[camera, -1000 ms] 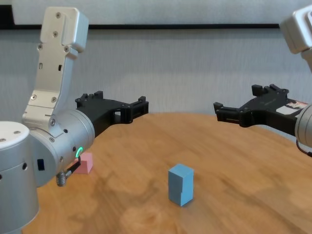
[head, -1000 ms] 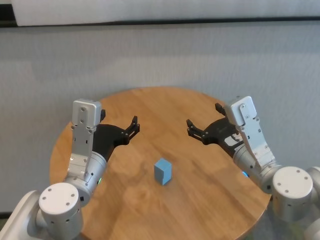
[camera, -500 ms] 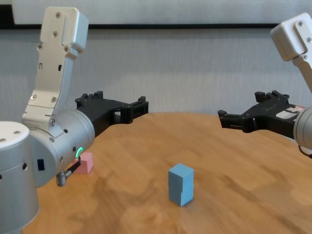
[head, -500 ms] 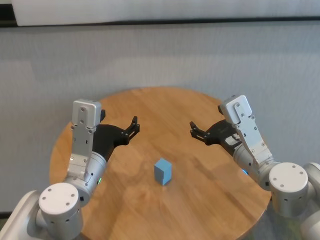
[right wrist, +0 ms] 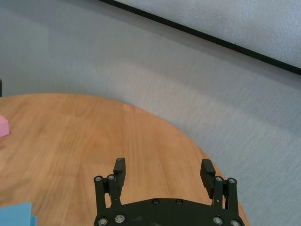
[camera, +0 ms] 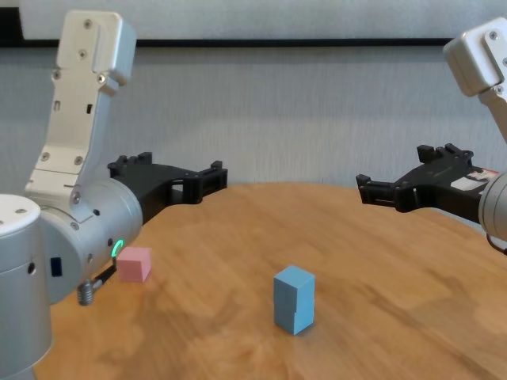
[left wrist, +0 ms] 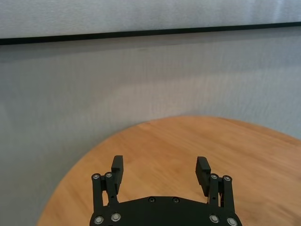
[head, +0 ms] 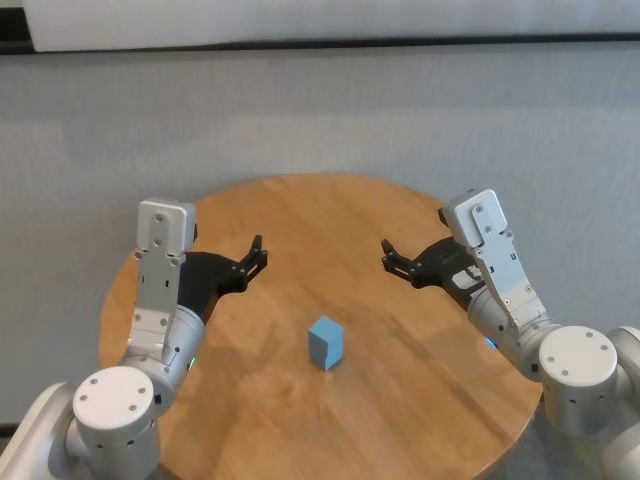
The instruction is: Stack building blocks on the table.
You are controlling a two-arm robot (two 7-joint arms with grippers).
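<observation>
While both arms hover above the round wooden bench (head: 300, 210), two light blue blocks (camera: 294, 309) stand stacked one on the other near its middle, the upper cube (camera: 295, 285) sitting squarely on the lower cube (camera: 295, 318). From the head view the stack (head: 326, 343) shows as a single blue cube slightly toward the near side of the bench centre. The pink block (camera: 134, 264) lies alone on the left part of the bench, well apart from the stack and just beside the left forearm; in the right wrist view only its edge (right wrist: 3, 126) shows.

Over the left side of the bench, raised clear of the surface, the left end effector (head: 254, 257) has its fingers spread apart and holds nothing; the left wrist view (left wrist: 160, 170) shows only bare wood between them. Across from it, the right end effector (head: 390, 260) hangs over the right side of the bench at about the same height, its fingers (right wrist: 205, 172) likewise spread wide and empty. Both end effectors point forward toward the far wall, on the far side of the blue stack and not touching it.
</observation>
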